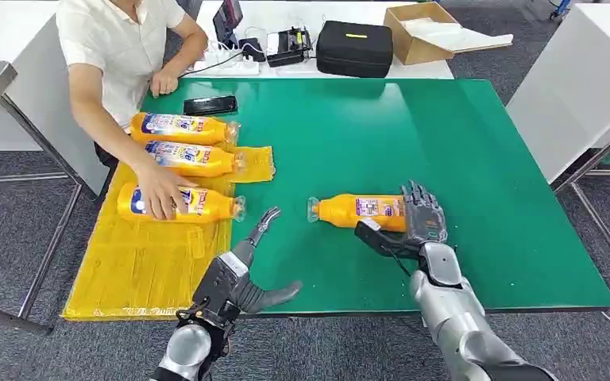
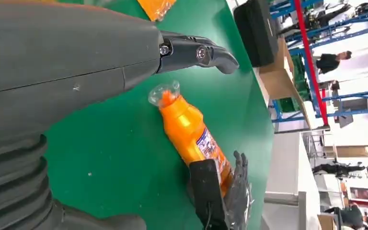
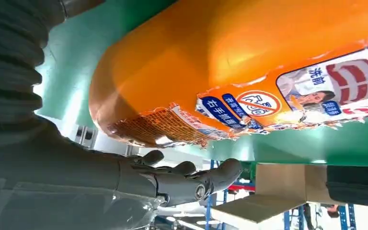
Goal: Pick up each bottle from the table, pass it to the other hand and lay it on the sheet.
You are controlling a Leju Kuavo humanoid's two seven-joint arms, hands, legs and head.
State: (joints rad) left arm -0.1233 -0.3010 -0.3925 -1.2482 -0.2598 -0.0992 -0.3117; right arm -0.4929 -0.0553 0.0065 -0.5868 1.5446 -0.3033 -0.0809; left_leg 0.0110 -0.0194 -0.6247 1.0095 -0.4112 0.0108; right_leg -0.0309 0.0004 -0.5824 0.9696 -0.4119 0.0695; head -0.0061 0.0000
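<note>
Bottle (image 1: pixel 359 211), orange w/ clear cap, lies on its side on the green table (image 1: pixel 445 143), cap toward my left. Head view: my right hand (image 1: pixel 413 222) cups the bottle's base end, fingers behind it, thumb in front; whether the grip is closed I cannot tell. My left hand (image 1: pixel 258 270) hovers near the table's front edge, fingers spread apart, holding nothing. Three more orange bottles lie on the yellow sheet (image 1: pixel 143 270); a person's hand (image 1: pixel 157 197) rests on the nearest one (image 1: pixel 198 205).

Left wrist view: same bottle (image 2: pixel 189 132), white-and-blue label, print too small to read; my right hand (image 2: pixel 225 196) at its base.

Right wrist view: bottle base (image 3: pixel 211 62) fills the frame; torn label carries Chinese text, incl. "洗前", plus a red prohibition symbol. My fingers (image 3: pixel 191 179) extend beyond the base.
</note>
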